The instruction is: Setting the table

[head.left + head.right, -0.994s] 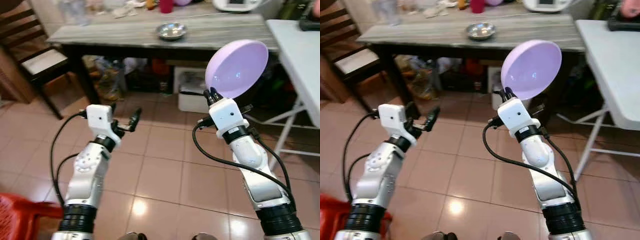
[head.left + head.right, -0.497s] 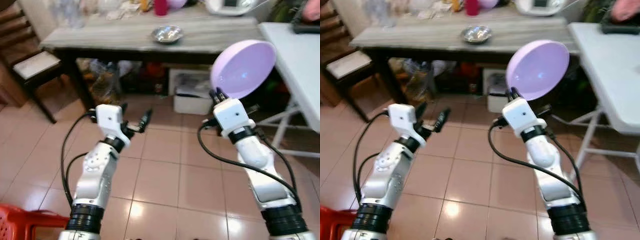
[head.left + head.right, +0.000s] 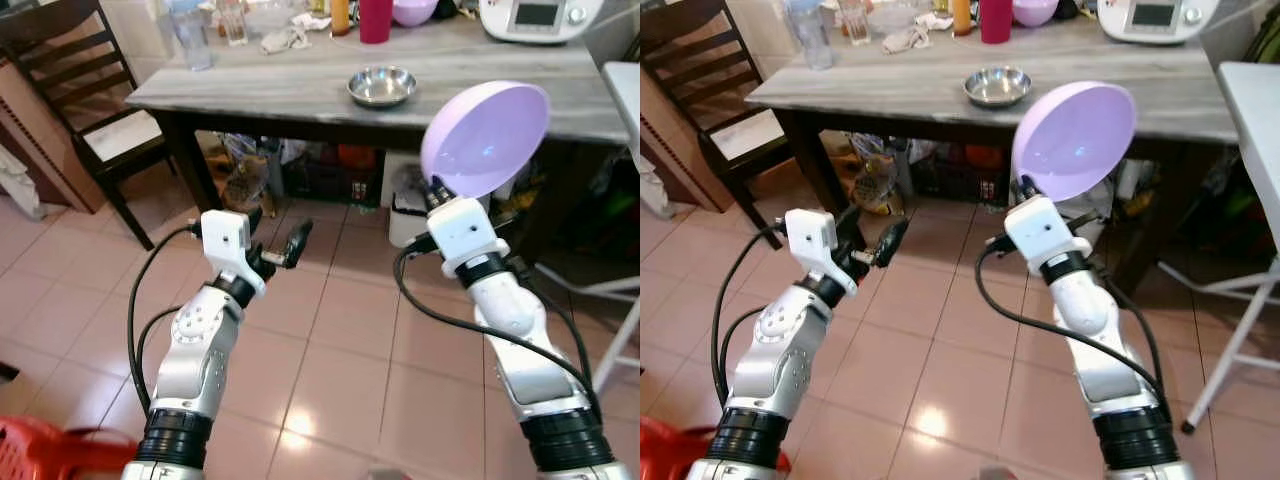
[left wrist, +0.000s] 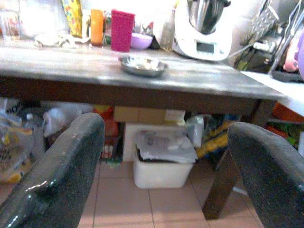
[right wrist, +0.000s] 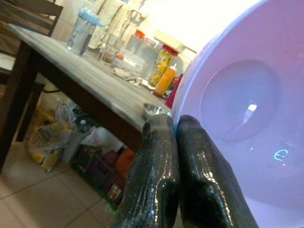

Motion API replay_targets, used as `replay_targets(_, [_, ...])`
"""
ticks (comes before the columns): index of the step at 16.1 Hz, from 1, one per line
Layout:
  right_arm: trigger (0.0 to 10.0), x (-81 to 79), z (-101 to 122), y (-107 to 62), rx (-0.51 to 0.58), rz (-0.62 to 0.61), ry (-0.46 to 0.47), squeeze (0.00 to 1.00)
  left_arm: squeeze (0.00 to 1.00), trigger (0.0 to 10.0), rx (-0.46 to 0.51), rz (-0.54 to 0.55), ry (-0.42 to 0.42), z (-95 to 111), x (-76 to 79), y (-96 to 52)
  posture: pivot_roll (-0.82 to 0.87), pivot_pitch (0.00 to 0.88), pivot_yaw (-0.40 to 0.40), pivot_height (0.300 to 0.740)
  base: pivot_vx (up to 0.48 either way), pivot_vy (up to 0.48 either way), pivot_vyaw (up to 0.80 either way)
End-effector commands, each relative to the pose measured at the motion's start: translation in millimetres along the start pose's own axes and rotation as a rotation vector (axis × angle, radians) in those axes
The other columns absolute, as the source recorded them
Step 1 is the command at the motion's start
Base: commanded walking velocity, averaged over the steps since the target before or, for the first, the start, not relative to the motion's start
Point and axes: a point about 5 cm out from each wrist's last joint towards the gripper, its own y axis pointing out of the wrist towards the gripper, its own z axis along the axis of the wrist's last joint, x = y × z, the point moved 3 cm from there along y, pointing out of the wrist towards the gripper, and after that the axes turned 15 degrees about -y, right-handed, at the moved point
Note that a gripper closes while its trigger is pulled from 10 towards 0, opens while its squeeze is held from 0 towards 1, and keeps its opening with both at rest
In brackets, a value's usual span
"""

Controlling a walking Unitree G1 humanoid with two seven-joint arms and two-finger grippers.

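Nearing grey table (image 3: 300, 85), right gripper (image 3: 432, 189) still pinching lilac bowl (image 3: 486, 135), left gripper (image 3: 272, 237) jaws apart.

We see a pale lilac bowl (image 3: 486, 137) pinched at its rim by glossy black fingers (image 5: 156, 180) of our right claw (image 3: 432, 189). Behind it, the worktop (image 3: 300, 88) is grey with streaky wood grain on dark legs. On that worktop sit a shiny silver dish (image 3: 381, 86), a magenta cup (image 3: 376, 20) and an orange bottle (image 4: 97, 27). Below the worktop the floor (image 3: 340, 350) is pinkish-tan tile.
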Motion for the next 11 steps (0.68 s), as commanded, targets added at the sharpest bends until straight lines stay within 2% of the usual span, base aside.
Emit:
replay_targets(1, [10.0,-1.0,8.9,3.2,0.026,-0.011,0.011,0.0,0.0,10.0,0.003,0.014,0.013,5.3,-7.5,-4.4,-0.2,0.109,0.077,0.74,0.48,0.0,0.0])
replay_targets(4, [10.0,1.3,6.5,3.7,0.014,-0.02,0.022,0.0,0.0,10.0,-0.001,0.006,0.009,3.6,-5.3,-4.4,-0.2,0.11,0.076,0.74,0.48,0.0,0.0])
replay_targets(8, [10.0,2.3,5.6,4.2,0.01,-0.026,0.023,0.0,0.0,10.0,-0.005,-0.001,0.002,1.9,-3.0,-5.0,-0.2,0.112,0.076,0.74,0.48,0.0,-0.8])
replay_targets(11, [10.0,2.5,7.3,4.5,0.015,-0.027,0.023,0.0,0.0,10.0,-0.009,-0.003,0.001,1.2,-2.1,-4.7,-0.2,0.114,0.074,0.74,0.48,0.0,0.0])
